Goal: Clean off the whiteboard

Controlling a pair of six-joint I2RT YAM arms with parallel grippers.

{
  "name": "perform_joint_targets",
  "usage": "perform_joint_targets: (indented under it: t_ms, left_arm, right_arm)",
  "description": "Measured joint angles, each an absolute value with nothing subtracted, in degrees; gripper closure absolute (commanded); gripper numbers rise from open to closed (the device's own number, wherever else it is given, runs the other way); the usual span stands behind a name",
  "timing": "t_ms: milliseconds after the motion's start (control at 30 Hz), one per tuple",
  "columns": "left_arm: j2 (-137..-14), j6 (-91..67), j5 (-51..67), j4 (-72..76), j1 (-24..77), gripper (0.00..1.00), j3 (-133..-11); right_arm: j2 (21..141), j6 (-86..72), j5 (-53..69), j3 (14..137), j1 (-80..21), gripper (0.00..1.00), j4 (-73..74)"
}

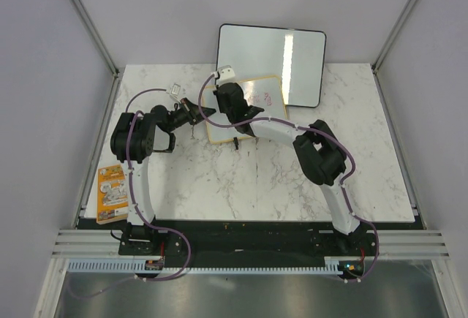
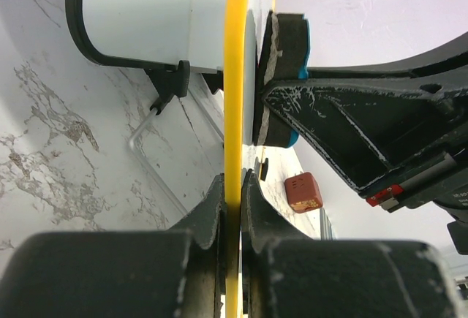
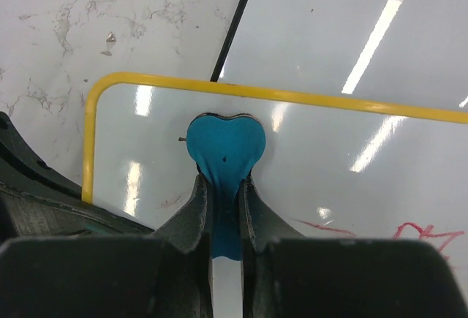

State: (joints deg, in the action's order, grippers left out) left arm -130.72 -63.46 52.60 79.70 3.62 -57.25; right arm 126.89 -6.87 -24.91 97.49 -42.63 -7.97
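White marble tabletop (image 1: 219,179): my left claw (image 2: 232,186) pinches the yellow-rimmed whiteboard (image 3: 314,164); my right claw (image 3: 225,186) clamps a teal, possibly foam, heart-shaped eraser (image 3: 225,142).

Top view: we look down from high at the near edge over the whole surface (image 1: 219,179). Left wrist: close, edge-on to the shared whiteboard (image 2: 234,113); right wrist: close, facing it.

Legible text: none that I can make out. Red scrawl (image 3: 413,232) on the whiteboard (image 3: 329,157) is unreadable; the orange booklet's (image 1: 112,194) print is too small.
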Motion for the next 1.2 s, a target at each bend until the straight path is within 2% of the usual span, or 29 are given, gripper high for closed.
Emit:
perform_joint_targets:
  t_ms: [567,1200]
  left_arm:
    - [-130.72,-63.44,53.08,80.05,3.57,0.98,-57.23]
    - [-130.72,-63.42,52.75,80.16,3.29,0.98,-57.28]
  right_arm:
    - [119.37,-8.14,-24.49,82.13,-45.1,1.0,-9.72]
    - [124.49,-6.2,-33.3,93.43,-47.55,1.0,-0.43]
